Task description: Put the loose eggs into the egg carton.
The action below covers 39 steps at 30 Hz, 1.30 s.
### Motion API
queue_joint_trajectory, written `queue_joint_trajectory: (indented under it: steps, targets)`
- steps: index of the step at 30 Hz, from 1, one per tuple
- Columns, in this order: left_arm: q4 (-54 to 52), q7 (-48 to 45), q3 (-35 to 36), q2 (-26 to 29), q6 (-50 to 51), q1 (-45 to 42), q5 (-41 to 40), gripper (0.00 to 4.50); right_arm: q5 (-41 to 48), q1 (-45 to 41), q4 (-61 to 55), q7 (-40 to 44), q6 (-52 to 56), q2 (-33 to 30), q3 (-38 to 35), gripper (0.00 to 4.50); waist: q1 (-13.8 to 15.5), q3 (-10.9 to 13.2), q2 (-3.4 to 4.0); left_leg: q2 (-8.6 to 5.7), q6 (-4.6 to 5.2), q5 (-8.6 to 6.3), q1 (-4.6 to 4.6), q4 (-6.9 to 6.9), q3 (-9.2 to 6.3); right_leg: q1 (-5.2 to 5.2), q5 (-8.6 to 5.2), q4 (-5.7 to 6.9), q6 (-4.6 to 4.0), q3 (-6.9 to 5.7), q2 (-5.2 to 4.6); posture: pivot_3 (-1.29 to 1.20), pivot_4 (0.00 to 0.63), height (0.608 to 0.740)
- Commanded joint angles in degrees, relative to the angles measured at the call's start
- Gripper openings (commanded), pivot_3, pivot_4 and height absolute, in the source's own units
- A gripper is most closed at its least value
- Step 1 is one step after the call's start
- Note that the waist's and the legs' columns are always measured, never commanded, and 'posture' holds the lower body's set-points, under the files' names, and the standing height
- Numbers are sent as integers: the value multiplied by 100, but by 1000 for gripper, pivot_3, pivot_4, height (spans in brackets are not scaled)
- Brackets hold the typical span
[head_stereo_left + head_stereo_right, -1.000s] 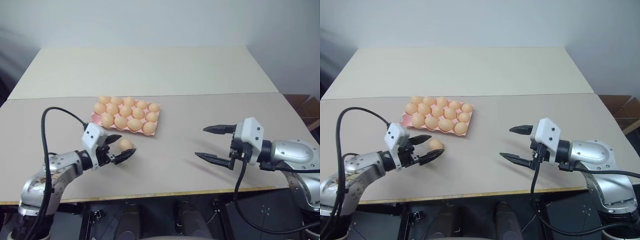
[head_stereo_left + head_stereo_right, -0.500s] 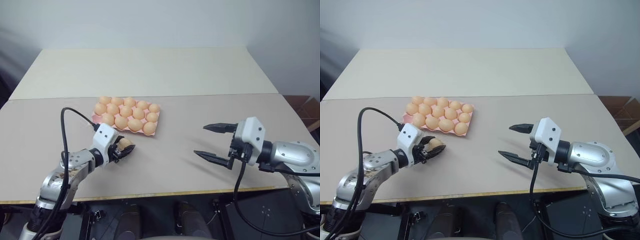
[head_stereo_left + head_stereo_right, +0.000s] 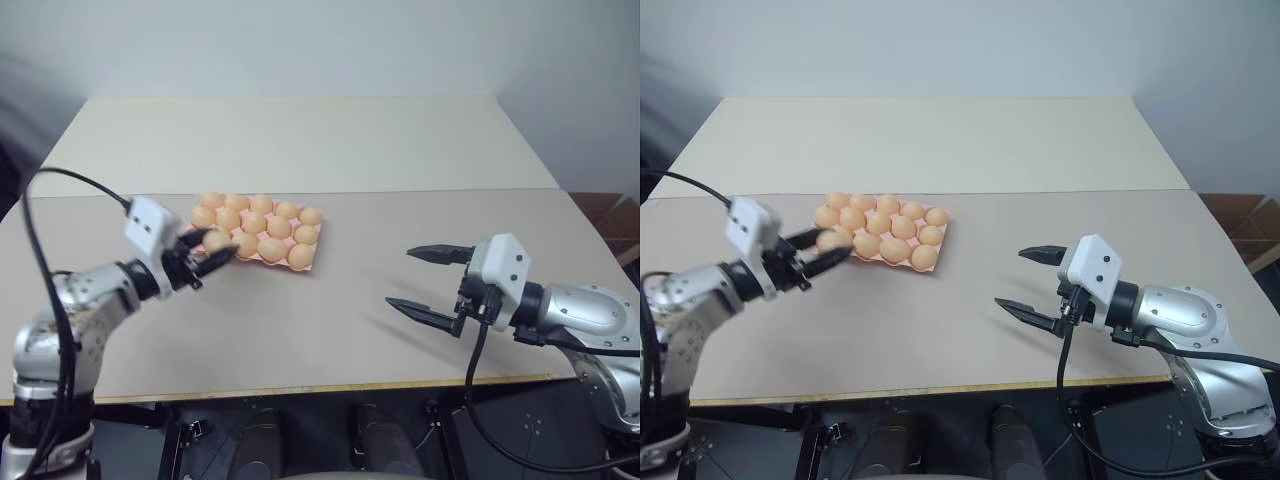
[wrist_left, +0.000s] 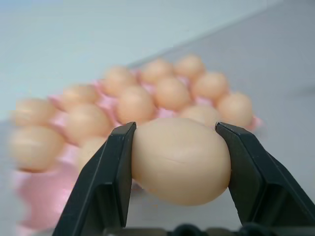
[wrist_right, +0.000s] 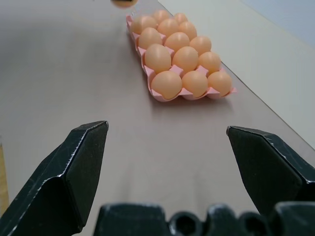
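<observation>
Now | egg carton [image 3: 311, 245]: nearly full | left end effector [image 3: 212, 249]: clamped on egg [image 4: 180, 160] | right end effector [image 3: 428, 283]: apart

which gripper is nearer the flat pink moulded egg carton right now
Left. The left gripper, shut on an orange-tan egg, is at the pink egg carton's near left corner. The right gripper hangs open, well off to the carton's right.

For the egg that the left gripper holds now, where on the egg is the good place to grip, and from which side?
Across the middle of the egg, as the left gripper does: one finger on each long side, coming level from the end. The smooth oval is widest there, so the flat fingers seat squarely.
</observation>
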Motion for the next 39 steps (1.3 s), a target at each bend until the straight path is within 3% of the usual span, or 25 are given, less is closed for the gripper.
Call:
queue_joint_trajectory:
  steps: [1,7,14,21,28,35,39]
  targets:
    - [665,654,-109,-8,-209,-402,649,2354,67,-97,-83,6,-143,16,-18,4500,11,0,0,0,0,0,1,0,0,2,0,-1,0,0,0,0,150,740]
    - [1871,1539,-436,-348,-336,-1119,1406,2354,90,-119,-110,-5,-102,-29,-73,4500,30,1,-2,-1,0,0,-2,0,0,1,3,-3,2,-3,-1,0,150,740]
    - [1925,1258,-592,-524,-444,-1160,1410,2354,204,-29,-295,-48,30,-125,-278,4500,13,1,-2,-1,0,0,-12,0,-1,-3,14,-6,-12,-5,-3,0,150,740]
    - [1405,1112,-449,-518,-217,-827,1284,4446,304,49,-432,-128,93,-180,-354,4500,17,1,-2,0,0,0,-10,0,-2,-2,10,-3,-5,-6,-5,0,150,740]
    - [821,688,-22,-141,-323,-522,1006,4480,358,-52,-309,-94,68,-186,-304,4500,14,1,-2,0,0,0,-10,0,-2,-3,8,-3,-3,-7,-5,0,150,740]
    - [227,-911,702,318,-1319,518,266,4480,555,-338,330,261,10,-315,-510,4500,-26,1,-1,1,0,0,-9,0,2,-4,7,-7,-6,-6,-10,0,150,740]
    - [-19,-1700,942,614,-1253,1068,-253,4480,562,-326,704,600,-110,-501,-612,4500,-14,1,-1,1,0,0,-9,0,3,-4,-12,-6,-34,-8,-12,0,150,740]
